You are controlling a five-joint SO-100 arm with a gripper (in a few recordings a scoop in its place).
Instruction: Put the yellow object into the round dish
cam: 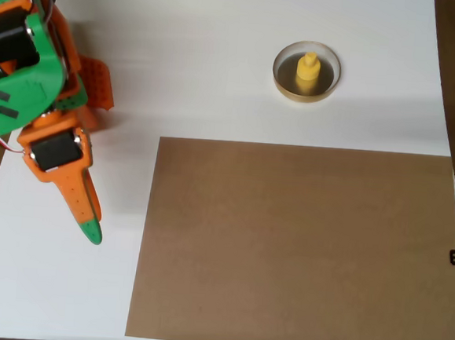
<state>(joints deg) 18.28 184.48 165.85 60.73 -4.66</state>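
Overhead view: yellow object (308, 71) upright inside round dish (307, 71), near desk's (220, 59) far edge, right of centre. Brown board (296, 246) covers near right part of desk. Orange-green arm at left edge; fingers (85, 220) partly open, holding nothing, pointing toward near edge, well apart from dish.

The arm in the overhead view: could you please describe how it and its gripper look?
The arm is mostly orange plastic with a bright green housing and black servo blocks set into it. A thin red cable runs along its left side. The gripper has a tapering orange finger, dotted with small holes, ending in a green tip.
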